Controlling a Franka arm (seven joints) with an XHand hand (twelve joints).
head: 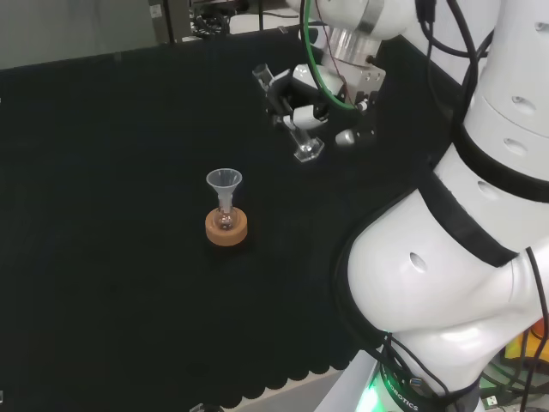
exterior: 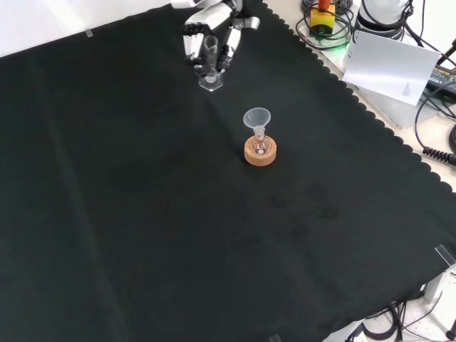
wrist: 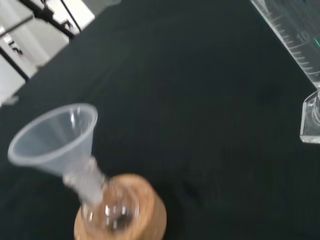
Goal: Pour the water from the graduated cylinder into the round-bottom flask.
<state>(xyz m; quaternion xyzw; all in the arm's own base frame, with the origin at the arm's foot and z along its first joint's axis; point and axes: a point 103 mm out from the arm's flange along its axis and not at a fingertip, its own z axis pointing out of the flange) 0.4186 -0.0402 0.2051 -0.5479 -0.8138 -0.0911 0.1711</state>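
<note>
A small round-bottom flask (head: 226,219) sits in a cork ring (head: 227,230) near the middle of the cloth, with a clear funnel (head: 224,180) in its neck. The front view has the flask (exterior: 260,147), the ring (exterior: 260,154) and the funnel (exterior: 257,117) below and right of the hand. The hand (head: 296,99) (exterior: 211,34) has its fingers curled round a clear graduated cylinder (head: 302,142) (exterior: 211,68), which leans slightly. Its base is well above the cloth. The wrist view has the funnel (wrist: 52,137) in the flask (wrist: 107,212) and the cylinder (wrist: 295,40) apart from them.
The arm's white links (head: 463,215) take up the right of the head view. In the front view the cloth's scalloped edge (exterior: 370,114) runs down the right, with a white sheet (exterior: 388,64) and cables (exterior: 434,121) beyond it.
</note>
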